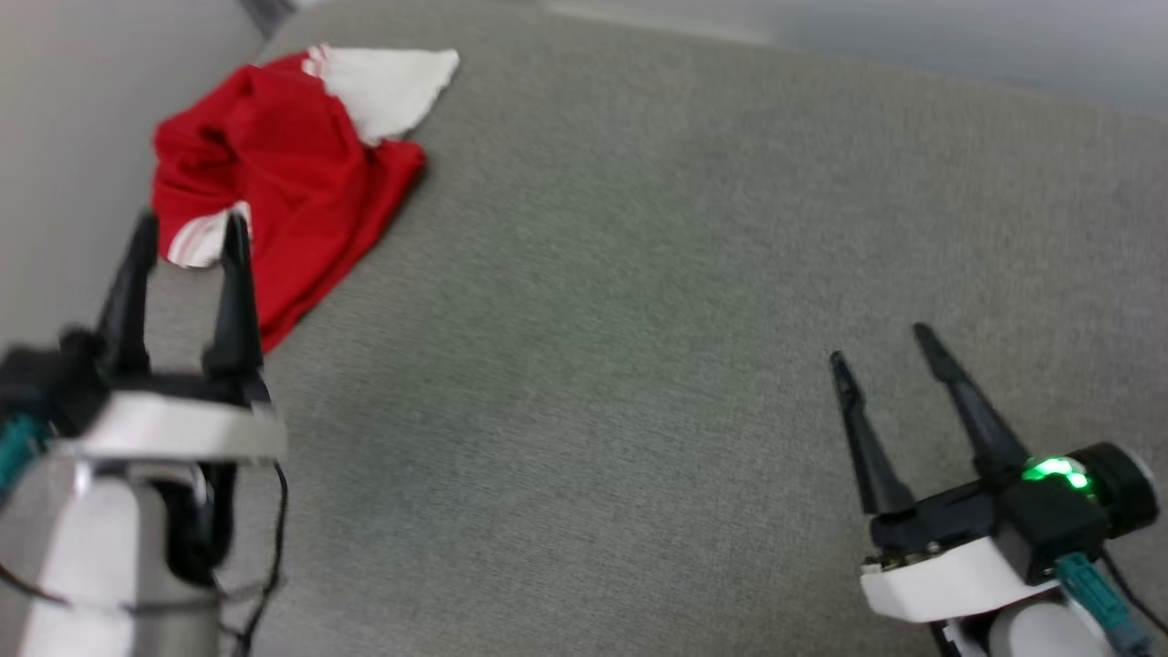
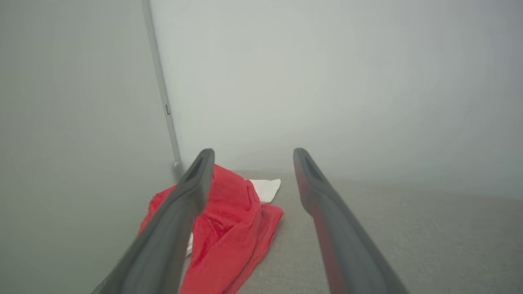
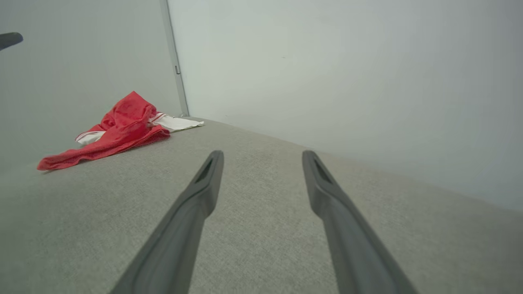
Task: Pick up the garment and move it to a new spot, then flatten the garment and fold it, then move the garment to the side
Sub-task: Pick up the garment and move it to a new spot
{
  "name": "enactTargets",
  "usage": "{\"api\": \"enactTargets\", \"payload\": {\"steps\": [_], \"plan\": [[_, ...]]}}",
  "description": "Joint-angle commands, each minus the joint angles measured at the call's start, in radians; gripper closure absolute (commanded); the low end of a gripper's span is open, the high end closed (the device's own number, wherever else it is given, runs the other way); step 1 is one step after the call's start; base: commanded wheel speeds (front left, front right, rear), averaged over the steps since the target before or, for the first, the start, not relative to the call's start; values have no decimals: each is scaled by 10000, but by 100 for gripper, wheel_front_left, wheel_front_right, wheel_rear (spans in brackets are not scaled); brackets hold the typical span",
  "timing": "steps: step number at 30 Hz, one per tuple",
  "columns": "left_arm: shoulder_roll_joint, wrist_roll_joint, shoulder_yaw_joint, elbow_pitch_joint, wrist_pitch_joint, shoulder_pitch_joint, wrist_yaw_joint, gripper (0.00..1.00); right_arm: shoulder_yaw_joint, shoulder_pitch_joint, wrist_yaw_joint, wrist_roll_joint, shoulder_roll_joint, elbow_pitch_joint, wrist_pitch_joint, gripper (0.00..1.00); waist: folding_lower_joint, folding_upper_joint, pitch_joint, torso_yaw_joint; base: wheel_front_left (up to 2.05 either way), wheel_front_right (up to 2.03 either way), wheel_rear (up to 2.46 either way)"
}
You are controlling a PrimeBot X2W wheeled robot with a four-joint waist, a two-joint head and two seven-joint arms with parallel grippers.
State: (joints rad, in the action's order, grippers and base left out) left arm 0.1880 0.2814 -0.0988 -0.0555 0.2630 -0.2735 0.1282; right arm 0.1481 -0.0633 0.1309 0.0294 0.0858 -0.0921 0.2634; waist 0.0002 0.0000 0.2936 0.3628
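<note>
Garment (image 1: 274, 173) sits crumpled in the far-left corner of the grey fabric surface (image 1: 639, 319), up against the wall (image 1: 55, 137). One white sleeve points away, the other is tucked at the near edge.

Head view: left gripper (image 1: 190, 224) is just short of the heap, fingers spread, nothing between them, tips lined up on the near white sleeve. They don't touch it. Right gripper (image 1: 878, 345) is well apart at the lower right, also spread and empty, over bare surface.

Left wrist view: garment (image 2: 233, 228) lies low and left of centre, partly behind the left finger. Left gripper (image 2: 253, 153) is aimed slightly right of the bulk of the cloth.

Right wrist view: garment (image 3: 118, 134) is far off to the upper left, a bunched heap with a flat red tail. Right gripper (image 3: 263, 154) is open over plain surface.

Progress, my read: nothing done yet. No grasp, cloth not flat, no fold. Pickup, relocate, flatten, fold and move aside all remain.
</note>
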Motion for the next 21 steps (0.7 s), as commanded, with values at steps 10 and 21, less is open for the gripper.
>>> {"api": "enactTargets", "payload": {"steps": [10,21], "plan": [[3513,3616,2482,-3466,-2103,-4424,10,0,-238,-607,-3,355,620,-753,21,0,-2,0,2613,-931,0,0,0],[5120,6929,3679,-6193,-6349,-6876,12,0,199,-811,-5,592,916,-1029,12,0,-2,0,3908,-1617,0,0,0]]}}
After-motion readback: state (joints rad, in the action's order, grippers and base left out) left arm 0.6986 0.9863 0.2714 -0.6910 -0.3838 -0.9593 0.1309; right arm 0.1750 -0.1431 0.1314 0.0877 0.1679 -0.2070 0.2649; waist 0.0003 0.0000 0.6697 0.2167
